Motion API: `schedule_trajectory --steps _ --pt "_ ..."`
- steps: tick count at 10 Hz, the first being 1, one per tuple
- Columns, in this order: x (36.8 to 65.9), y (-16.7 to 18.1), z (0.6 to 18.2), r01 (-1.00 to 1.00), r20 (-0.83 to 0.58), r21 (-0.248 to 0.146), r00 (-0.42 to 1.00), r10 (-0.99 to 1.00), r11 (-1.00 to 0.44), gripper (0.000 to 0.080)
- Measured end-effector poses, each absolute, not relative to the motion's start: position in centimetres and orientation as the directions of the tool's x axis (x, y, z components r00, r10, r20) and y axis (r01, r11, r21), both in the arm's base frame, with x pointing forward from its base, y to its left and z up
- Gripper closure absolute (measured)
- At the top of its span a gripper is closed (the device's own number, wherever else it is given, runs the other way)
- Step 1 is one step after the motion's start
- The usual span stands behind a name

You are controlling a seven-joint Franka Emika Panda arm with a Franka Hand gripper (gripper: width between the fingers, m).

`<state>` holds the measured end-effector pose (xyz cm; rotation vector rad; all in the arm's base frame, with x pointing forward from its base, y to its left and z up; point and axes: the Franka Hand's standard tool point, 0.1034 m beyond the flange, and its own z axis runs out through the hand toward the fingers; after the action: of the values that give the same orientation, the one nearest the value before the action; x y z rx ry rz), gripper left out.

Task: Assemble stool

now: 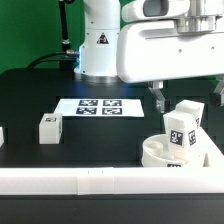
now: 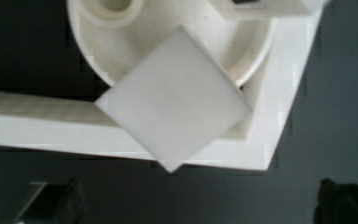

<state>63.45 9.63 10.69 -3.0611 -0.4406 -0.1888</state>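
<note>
The round white seat (image 1: 160,153) lies in the corner of the white bar edging, at the exterior view's lower right. Two white legs (image 1: 182,128) with black-and-white tags stand on end on it, slightly tilted. My gripper (image 1: 188,100) hangs open just above the legs, one finger (image 1: 160,100) showing beside them and not touching. In the wrist view one leg's square end face (image 2: 176,95) appears as a diamond over the seat (image 2: 149,35), and my dark fingertips (image 2: 51,200) stand wide apart with nothing between them. My gripper (image 2: 201,202) holds nothing. A third leg (image 1: 50,127) lies loose on the table at the left.
The marker board (image 1: 98,105) lies flat mid-table. The long white bar edging (image 1: 90,181) runs along the front and turns up the right side (image 2: 51,125). Another white piece (image 1: 2,135) shows at the exterior view's left edge. The arm's base (image 1: 100,40) stands behind.
</note>
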Motion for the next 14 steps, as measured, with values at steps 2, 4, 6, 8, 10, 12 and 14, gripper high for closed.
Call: schedule_trajectory --steps 2,4,6,8,10,12,14 --pt "63.4 9.4 10.7 0.365 0.123 -0.006 0.924 0.361 -0.931 0.0150" --pt "63.2 9.5 10.6 0.343 0.106 -0.015 0.935 0.339 -0.939 0.0151" --pt "62.2 9.7 9.9 0.377 0.002 -0.023 0.926 0.377 -0.926 0.0150" --pt "62.4 10.0 9.7 0.404 -0.087 -0.017 0.911 0.404 -0.915 0.0150" --pt "62.8 9.5 9.3 0.407 -0.061 -0.004 0.912 0.406 -0.914 0.0151" --pt "63.0 9.3 9.1 0.406 -0.052 0.001 0.913 0.406 -0.914 0.0151" --pt "63.0 9.1 8.7 0.404 -0.047 0.005 0.914 0.404 -0.915 0.0150"
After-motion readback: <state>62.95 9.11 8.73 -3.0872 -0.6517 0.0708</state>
